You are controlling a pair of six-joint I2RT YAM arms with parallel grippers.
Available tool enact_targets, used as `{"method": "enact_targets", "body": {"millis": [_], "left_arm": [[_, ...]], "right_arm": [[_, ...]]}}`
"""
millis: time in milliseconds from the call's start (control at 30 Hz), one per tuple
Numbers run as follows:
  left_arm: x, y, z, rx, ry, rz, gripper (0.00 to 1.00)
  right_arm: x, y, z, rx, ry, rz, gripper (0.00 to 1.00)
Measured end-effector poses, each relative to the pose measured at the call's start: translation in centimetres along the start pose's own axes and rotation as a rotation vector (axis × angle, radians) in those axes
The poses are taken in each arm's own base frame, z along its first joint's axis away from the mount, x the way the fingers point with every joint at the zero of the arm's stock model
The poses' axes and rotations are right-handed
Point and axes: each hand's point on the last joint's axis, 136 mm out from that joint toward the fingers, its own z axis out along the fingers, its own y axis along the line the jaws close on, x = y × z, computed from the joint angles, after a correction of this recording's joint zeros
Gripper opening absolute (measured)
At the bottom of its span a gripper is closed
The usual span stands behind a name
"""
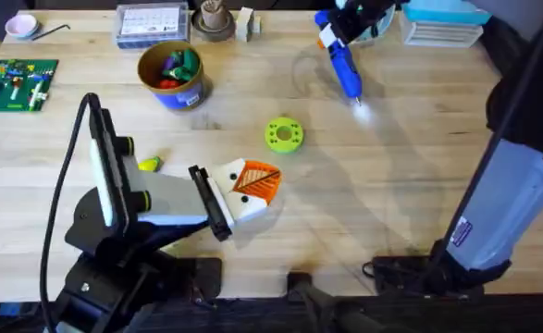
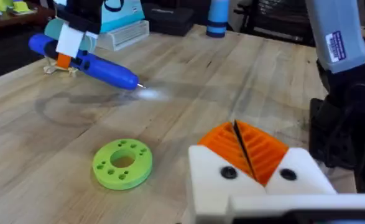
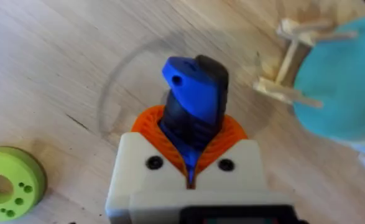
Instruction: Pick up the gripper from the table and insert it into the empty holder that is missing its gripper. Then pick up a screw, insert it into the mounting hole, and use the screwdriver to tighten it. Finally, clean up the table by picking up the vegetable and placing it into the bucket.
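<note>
Right gripper [image 3: 191, 163] jaws clamped on blue electric screwdriver [image 1: 343, 63], held tilted above the counter [image 1: 391, 185] near 1 o'clock, tip lit. Left gripper [image 2: 252, 163] jaws pressed together, nothing between, at centre beside green ring disc [image 1: 284, 134]. Yellow-green vegetable [image 1: 148, 165] at 9 o'clock; bucket [image 1: 172, 74] at 11. Advisable: keep driver axis steady, tip descending square.

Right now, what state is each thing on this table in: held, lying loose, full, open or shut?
Screwdriver: held in the right fingers, tip lit.
Left fingers: shut, nothing between them.
Bucket: upright, toy pieces inside.
Green disc: lying flat, loose.
Vegetable: loose on the table, beside the left arm.
</note>
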Motion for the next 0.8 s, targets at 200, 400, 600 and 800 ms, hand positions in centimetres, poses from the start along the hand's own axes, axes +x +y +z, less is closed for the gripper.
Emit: {"method": "enact_targets", "body": {"millis": [200, 400, 600, 800], "left_arm": [[0.0, 0.0, 0.0, 0.0, 0.0, 0.0, 0.003], [0.0, 0.1, 0.0, -0.004, 0.0, 0.0, 0.003], [0.0, 0.1, 0.0, -0.004, 0.0, 0.0, 0.003], [0.0, 0.1, 0.0, -0.005, 0.0, 0.0, 0.003]], "right_arm": [[-1.4, 2.4, 0.8, -0.045, -0.034, -0.177, 0.023], [0.1, 4.5, 1.8, -0.14, 0.014, -0.295, 0.023], [1.4, 5.2, 1.8, -0.179, 0.058, -0.339, 0.023], [3.0, 5.8, 2.3, -0.209, 0.098, -0.345, 0.023]]}}
